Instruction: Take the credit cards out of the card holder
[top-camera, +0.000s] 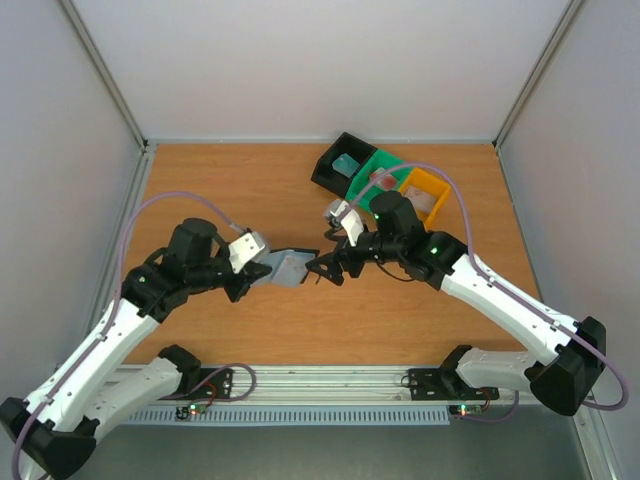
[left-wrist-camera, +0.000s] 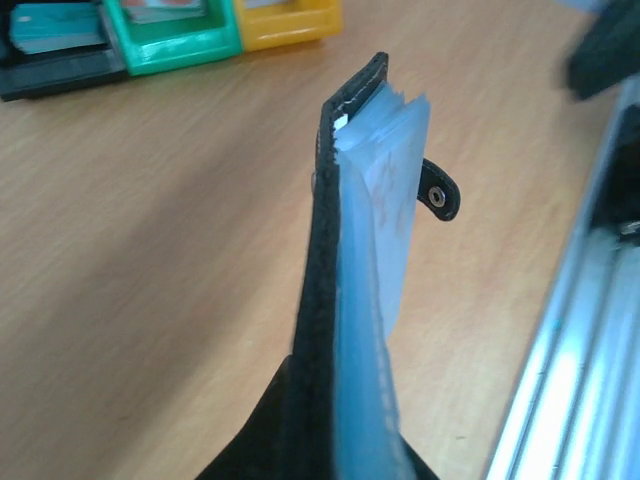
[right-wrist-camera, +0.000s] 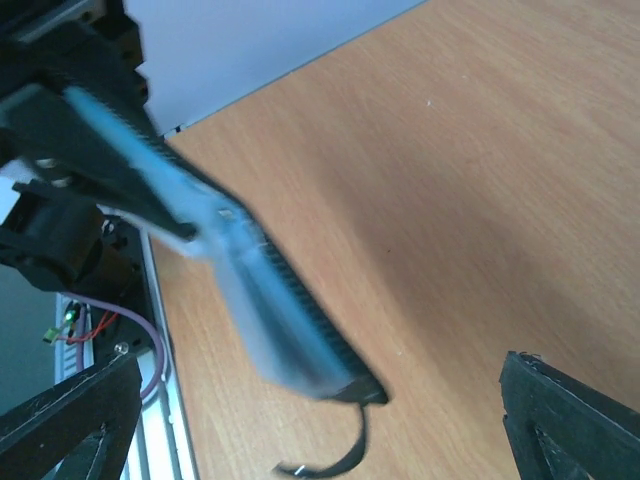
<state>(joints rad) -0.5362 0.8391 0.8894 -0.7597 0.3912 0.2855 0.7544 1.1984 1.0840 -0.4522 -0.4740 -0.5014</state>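
Observation:
The card holder hangs above the table's middle, its black cover and pale blue pockets seen edge-on, its snap tab sticking out. My left gripper is shut on its near end. My right gripper stands open just right of it. In the right wrist view the blurred holder ends between my spread fingers, touching neither. A teal credit card lies in the black tray and a red/pink one in the green tray. A whitish one shows in the orange tray.
Black, green and orange trays stand in a row at the back right. They also show in the left wrist view, with the green tray in the middle. The aluminium rail runs along the near table edge.

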